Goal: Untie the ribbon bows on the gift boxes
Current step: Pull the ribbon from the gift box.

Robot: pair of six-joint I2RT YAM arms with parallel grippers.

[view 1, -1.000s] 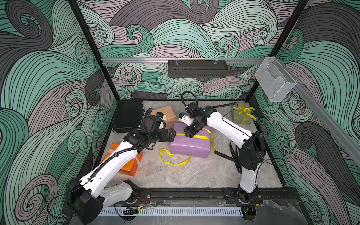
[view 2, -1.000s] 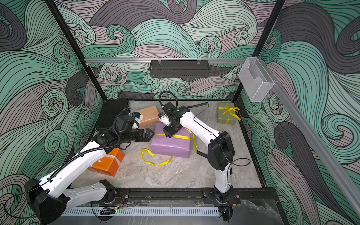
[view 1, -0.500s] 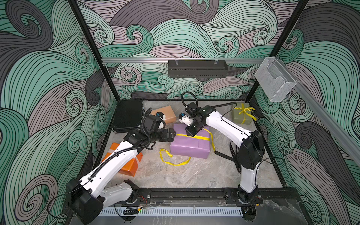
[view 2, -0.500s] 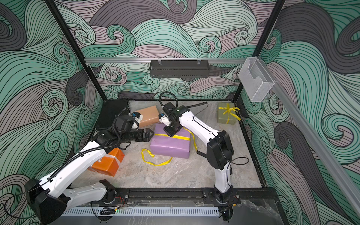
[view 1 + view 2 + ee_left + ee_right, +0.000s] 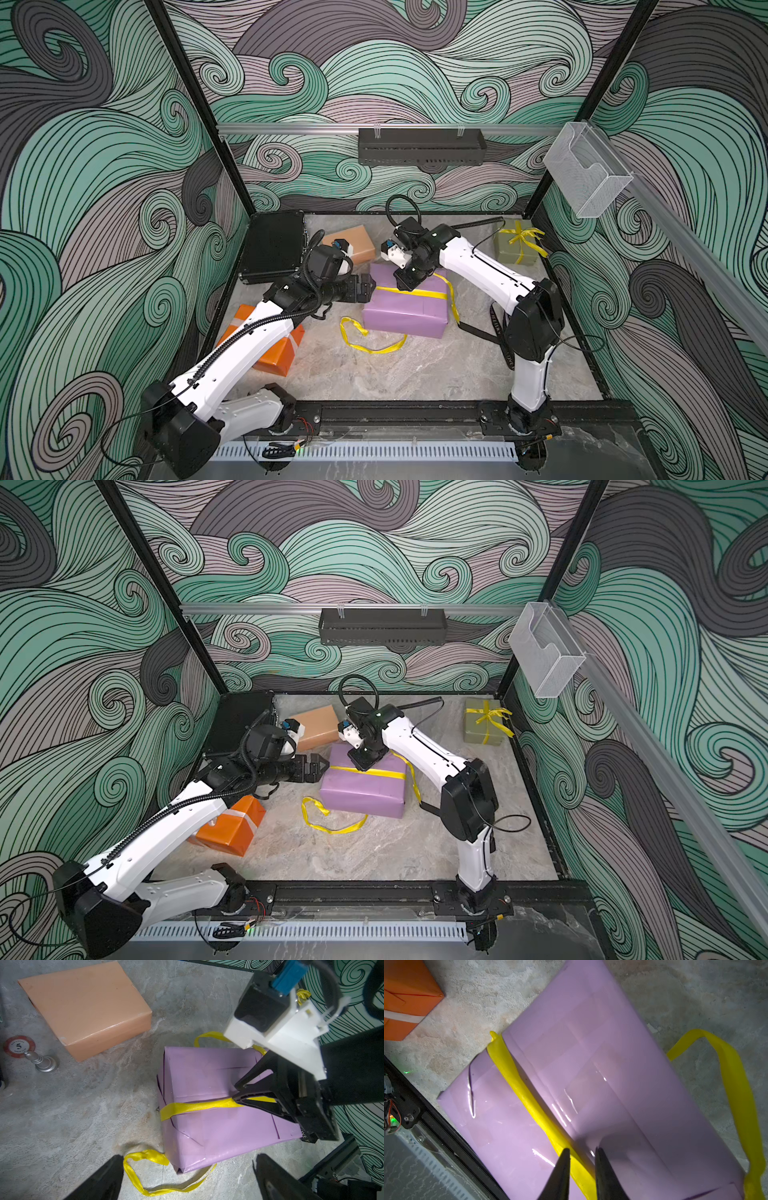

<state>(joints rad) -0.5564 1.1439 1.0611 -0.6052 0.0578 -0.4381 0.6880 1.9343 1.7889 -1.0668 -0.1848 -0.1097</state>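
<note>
Mid-frame, right gripper (image 5: 581,1152) narrow astride yellow ribbon (image 5: 529,1097) on purple box (image 5: 403,309), grip I cannot tell, left gripper (image 5: 323,767) wide beside it

Red poker chip (image 5: 19,1046), left wrist view: "5" in centre, "LAS VEGAS" above, "POKER CLUB" below. Black ribbon (image 5: 305,1136): "OVE IS", rest hidden.

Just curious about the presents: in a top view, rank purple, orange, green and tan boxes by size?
1. purple box
2. orange box, partly behind an arm
3. green box and tan box: too alike to rank
</note>
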